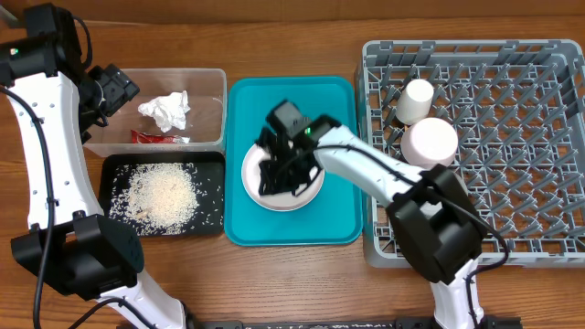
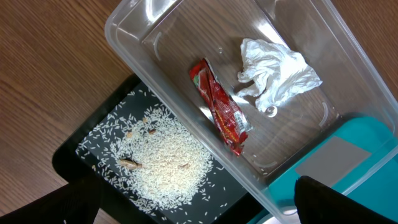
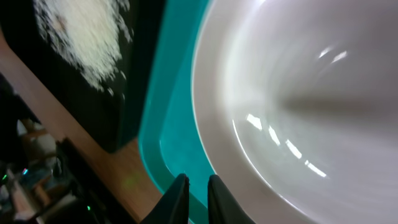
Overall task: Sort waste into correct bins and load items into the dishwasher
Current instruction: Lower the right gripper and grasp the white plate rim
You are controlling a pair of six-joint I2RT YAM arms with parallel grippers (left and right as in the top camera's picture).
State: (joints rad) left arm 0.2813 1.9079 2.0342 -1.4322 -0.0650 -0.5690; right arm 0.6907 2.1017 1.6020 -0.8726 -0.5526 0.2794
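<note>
We see the left gripper (image 1: 117,90) spread wide with nothing between its fingers, at the edge of the clear plastic rectangular tub (image 1: 208,110); inside the tub lie the crumpled white paper tissue (image 2: 273,71) and the crinkled red snack wrapper (image 2: 221,109), slightly apart; the loose white rice grains (image 1: 163,194) are heaped in the shallow black rectangular tray (image 1: 110,224) beside it; the right gripper (image 3: 198,193) sits low at the round white dish (image 1: 283,201) on the flat teal tray (image 1: 334,119), its fingers almost together, a thin slit between; they pinch nothing; a small white cup (image 1: 416,99) stands in the large grey plastic rack (image 1: 539,201).
</note>
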